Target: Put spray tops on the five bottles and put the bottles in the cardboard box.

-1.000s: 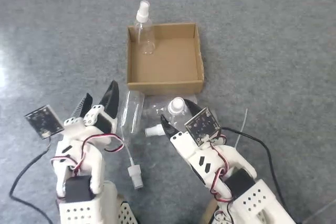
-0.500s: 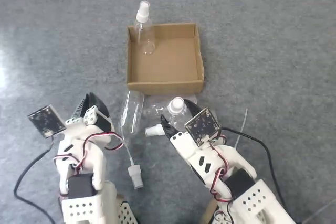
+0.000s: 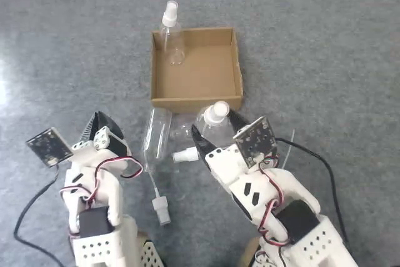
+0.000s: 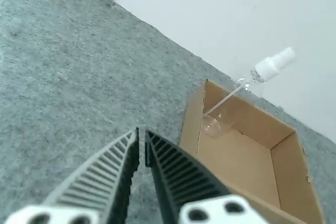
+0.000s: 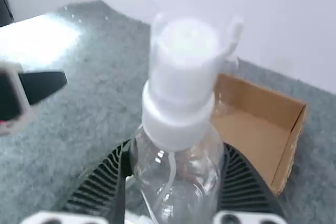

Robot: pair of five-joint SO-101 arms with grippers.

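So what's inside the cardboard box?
One clear bottle with a white spray top stands in a far corner of the cardboard box. The near wall hides the floor strip right behind it.

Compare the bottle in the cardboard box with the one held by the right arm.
The boxed bottle stands on the floor of the cardboard box, in a far corner, with nothing gripping it. The held bottle is outside the box, just in front of its near wall. It is clamped between the fingers of the right gripper. Both bottles are clear, upright and fitted with a white spray top.
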